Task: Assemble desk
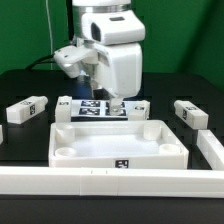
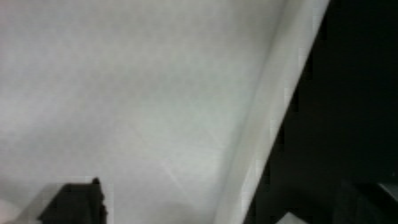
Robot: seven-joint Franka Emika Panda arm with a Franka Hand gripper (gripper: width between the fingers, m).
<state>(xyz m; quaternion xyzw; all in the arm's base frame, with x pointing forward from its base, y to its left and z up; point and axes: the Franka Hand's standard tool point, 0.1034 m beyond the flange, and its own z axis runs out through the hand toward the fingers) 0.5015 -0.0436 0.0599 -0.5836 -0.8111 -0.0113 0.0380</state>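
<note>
The gripper (image 1: 113, 100) hangs low behind the tabletop (image 1: 90, 155), over the marker board (image 1: 92, 108), jaws spread wide and empty; in the wrist view one dark fingertip (image 2: 75, 203) shows against a blurred white surface whose identity cannot be told. The step in hand looks like a reach for a part. To do it well, the arm should centre the open jaws squarely across the chosen part's narrow sides before closing, keeping clear of the fixed board. The tabletop lies rim-up on the black table (image 1: 30, 140), near the white rail (image 1: 100, 183). One leg (image 1: 25, 108) lies well off at the exterior view's left, another leg (image 1: 190, 113) at its right, leaving fair room around each.
</note>
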